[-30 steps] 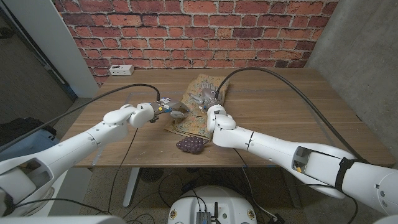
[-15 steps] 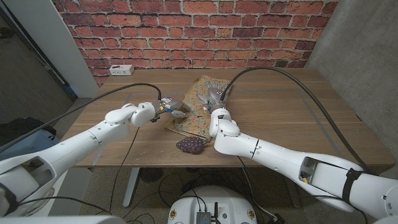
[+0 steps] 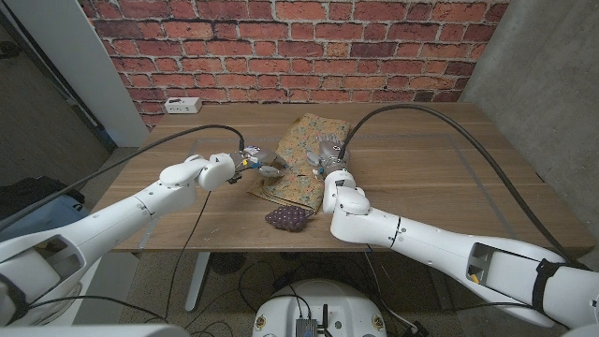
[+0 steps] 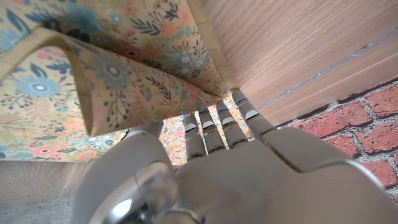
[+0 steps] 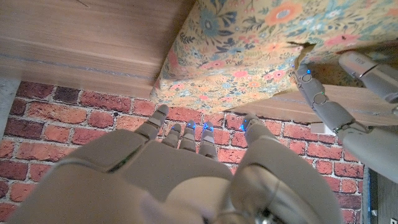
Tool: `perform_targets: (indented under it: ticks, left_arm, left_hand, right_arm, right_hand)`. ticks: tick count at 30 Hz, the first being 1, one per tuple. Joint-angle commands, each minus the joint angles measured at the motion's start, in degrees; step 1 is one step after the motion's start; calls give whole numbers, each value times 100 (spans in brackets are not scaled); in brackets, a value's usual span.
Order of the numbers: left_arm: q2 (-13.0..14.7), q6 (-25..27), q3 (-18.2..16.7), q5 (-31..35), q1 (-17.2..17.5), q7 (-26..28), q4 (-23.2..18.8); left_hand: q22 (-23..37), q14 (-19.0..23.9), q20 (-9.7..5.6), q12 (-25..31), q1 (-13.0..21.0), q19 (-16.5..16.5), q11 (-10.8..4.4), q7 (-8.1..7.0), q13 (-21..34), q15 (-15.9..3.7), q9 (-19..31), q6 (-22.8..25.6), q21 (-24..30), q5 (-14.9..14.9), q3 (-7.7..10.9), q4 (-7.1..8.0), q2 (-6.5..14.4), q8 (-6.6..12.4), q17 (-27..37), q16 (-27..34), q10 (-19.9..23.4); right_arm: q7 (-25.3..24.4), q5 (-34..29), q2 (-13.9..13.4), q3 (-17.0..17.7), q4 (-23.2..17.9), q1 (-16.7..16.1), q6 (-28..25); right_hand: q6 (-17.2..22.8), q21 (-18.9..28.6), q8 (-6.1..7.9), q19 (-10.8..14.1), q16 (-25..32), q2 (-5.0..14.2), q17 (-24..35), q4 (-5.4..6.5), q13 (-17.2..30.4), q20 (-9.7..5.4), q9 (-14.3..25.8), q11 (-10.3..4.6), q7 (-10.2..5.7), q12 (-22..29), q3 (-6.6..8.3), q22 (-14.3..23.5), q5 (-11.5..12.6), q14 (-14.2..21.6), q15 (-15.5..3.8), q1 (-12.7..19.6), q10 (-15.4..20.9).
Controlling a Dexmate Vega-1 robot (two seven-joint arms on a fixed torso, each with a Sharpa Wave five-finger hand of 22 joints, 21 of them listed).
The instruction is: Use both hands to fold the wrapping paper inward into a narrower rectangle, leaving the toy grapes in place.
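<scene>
The wrapping paper (image 3: pixel 298 159) lies on the surface (image 3: pixel 421 178) between the left robot hand (image 3: pixel 260 166) and right robot hand (image 3: pixel 327 153); the toy grapes (image 3: pixel 286 218) sit nearer than both.

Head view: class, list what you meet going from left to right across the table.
White power strip → left hand → toy grapes → right hand.

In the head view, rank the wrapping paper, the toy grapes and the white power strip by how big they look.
1. wrapping paper, clearly largest.
2. toy grapes.
3. white power strip; it looks about as big as the grapes and lies farther from the camera, so these two are unsure.
</scene>
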Motion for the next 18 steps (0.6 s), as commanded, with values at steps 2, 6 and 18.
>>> perform_targets:
  ticks: [2,6,18]
  left_arm:
    - [14,21,-16,-29,28,-14,-66]
    - [16,17,-11,-12,31,-7,-70]
    - [18,-48,-10,-48,-20,-35,10]
  left_hand:
    - [12,-34,14,-1,-42,41,22,124,23,-328,950,181,-30,15,18,25,1,34,6,2,-4]
    - [12,-35,13,0,-169,53,25,128,23,-326,951,184,-55,-7,-54,78,-64,40,17,11,-5]
    - [13,-35,31,2,-218,76,42,163,23,-299,947,167,-105,12,-29,91,3,41,11,14,-9]
  right_arm:
    - [988,198,-262,-811,-88,607,-637]
    - [1101,366,-229,-925,6,725,-741]
    - [1215,1061,-145,-1003,271,976,-938]
  right_hand:
    - [-259,-86,-70,-139,-93,-103,-16,48,14,63,8,32,47,-118,-8,2,-63,-209,47,-65,-204]
    - [-330,-98,-65,-172,-121,-218,-30,39,16,125,7,82,83,-150,-82,2,-77,-256,91,-118,-269]
    - [-347,-113,-21,-262,-160,-334,-30,80,22,132,10,141,50,-192,-242,6,-82,-406,141,-290,-435]
